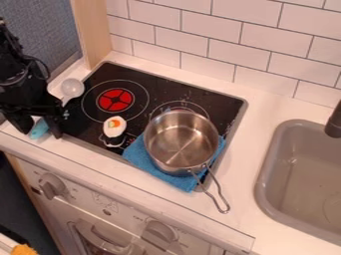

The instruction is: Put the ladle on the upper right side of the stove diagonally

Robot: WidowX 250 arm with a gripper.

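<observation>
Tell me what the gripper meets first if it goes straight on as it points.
Probably the blue handle of the ladle, seen between the gripper's open fingers, or else the counter; the height left is unclear.

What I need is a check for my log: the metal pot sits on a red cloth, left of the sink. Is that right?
The colour is wrong: the camera view shows that the cloth is blue, not red. The metal pot does sit on it, left of the sink.
</observation>
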